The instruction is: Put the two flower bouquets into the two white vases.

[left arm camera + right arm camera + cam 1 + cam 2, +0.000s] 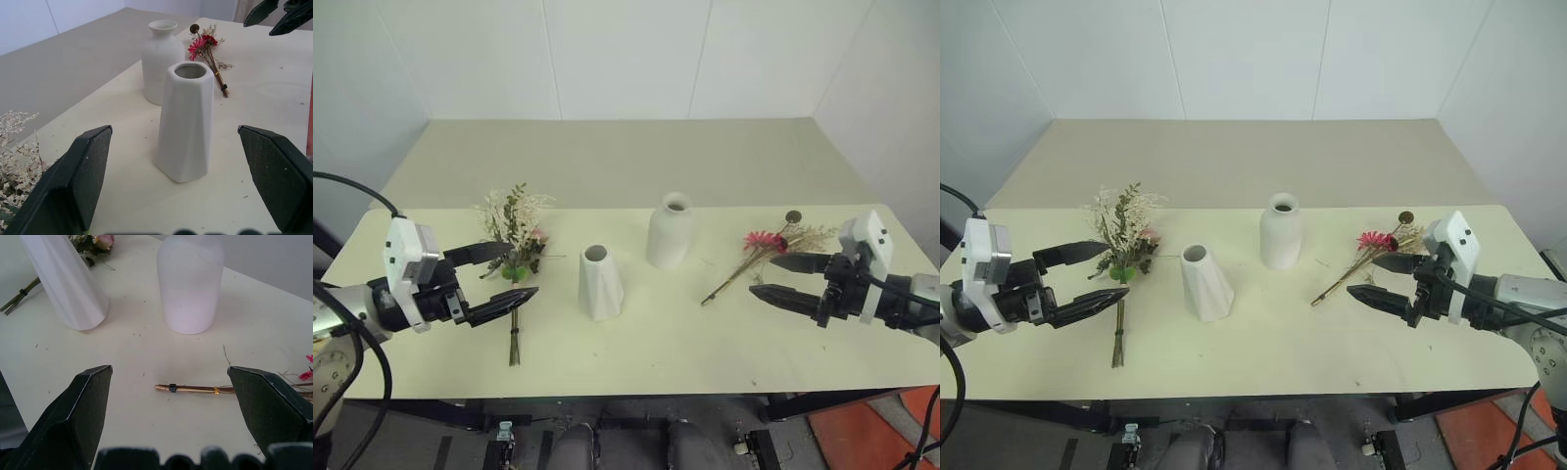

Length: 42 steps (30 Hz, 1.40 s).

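Your head cameras look forward and down across the desk [636,352] from its near edge. Each wrist camera sits low and close, facing inward; both share the faceted vase [186,122] and the bottle vase [190,281] at twelve o'clock.

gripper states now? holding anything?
Left gripper: open, holding nothing, above the stems of the rose bouquet.
Right gripper: open, holding nothing, beside the daisy bouquet.

faceted vase [600,284]: matt white, smooth, ceramic-like | bottle-shaped vase [670,232]: matt white, smooth | table [636,343]: pale, matt, faintly speckled | gripper fingers [80,181]: black, matt, finely textured pads | daisy bouquet [766,250]: dry, brittle stems
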Each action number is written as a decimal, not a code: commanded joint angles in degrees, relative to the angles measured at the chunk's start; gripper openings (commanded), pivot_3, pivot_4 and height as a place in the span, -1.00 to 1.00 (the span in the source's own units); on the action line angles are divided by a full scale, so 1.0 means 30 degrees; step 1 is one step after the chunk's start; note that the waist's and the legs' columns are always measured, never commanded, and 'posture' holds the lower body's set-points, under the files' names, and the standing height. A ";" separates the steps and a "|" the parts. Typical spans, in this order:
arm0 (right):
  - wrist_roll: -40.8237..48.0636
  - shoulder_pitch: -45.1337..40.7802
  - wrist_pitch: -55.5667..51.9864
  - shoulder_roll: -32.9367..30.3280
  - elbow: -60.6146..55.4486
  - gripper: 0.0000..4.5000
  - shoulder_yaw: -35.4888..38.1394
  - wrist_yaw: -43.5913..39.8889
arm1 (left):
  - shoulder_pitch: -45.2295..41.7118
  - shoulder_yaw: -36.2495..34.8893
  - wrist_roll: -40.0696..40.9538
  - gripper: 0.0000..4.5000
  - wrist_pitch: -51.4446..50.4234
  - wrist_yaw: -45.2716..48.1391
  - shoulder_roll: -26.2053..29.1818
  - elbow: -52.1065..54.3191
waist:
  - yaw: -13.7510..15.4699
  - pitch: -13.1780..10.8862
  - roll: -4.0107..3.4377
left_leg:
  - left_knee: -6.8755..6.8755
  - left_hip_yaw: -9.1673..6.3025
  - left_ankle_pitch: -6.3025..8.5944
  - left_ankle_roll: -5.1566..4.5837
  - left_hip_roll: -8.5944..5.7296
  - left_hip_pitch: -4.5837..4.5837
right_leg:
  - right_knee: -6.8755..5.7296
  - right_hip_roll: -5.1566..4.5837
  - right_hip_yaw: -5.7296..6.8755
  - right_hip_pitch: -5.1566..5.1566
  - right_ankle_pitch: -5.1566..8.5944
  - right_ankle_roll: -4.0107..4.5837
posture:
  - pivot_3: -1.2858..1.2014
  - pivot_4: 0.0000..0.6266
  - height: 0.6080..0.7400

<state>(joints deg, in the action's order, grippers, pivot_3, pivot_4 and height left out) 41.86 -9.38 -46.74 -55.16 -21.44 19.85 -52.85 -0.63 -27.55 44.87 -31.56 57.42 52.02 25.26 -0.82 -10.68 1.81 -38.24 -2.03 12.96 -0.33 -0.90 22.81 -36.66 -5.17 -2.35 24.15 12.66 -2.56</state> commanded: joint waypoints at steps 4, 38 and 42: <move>0.0338 -0.0128 0.0047 -0.0411 -0.0356 1.00 0.0826 -0.0137 | -0.0179 -0.0187 0.0480 0.99 -0.0029 -0.0038 -0.0044 0.0294 | -0.0001 0.0000 0.0000 | 0.0000 0.0000 0.0000 0.0000 0.0000 0.0000 | 0.0000 -0.0002 0.0000 0.0000 0.0000 0.0000 | 0.03 -0.52 1.00; 0.3657 -1.7647 -1.5253 0.2373 1.6015 1.00 -0.6017 1.2674 | -0.7481 0.2029 0.1350 0.99 0.0069 0.0849 0.0336 -0.2066 | -0.0125 -0.0001 -0.0001 | 0.0000 0.0023 0.0002 -0.0006 -0.0037 0.0069 | 0.0054 -0.0024 -0.0005 0.0041 -0.0017 0.0019 | 0.03 -0.52 1.00; 0.5928 -1.9774 -1.5253 0.2572 2.0354 1.00 -0.8782 1.4730 | -0.7499 0.2137 0.1147 0.99 0.0203 0.0970 0.0288 -0.2189 | -0.0280 -0.0001 -0.0001 | 0.0027 0.0026 0.0006 -0.0014 -0.0025 0.0073 | 0.0070 -0.0009 -0.0006 0.0051 -0.0018 0.0020 | 0.03 -0.52 1.00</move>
<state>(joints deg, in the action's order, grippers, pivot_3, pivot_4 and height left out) 56.30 -66.54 -92.05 -46.89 36.73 -4.72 -10.84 -22.37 -20.77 48.34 -31.53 59.92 52.43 18.41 -1.66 -10.68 1.81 -38.15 -1.95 12.97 -0.37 -0.98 23.04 -36.44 -5.20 -2.36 24.31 12.60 -2.50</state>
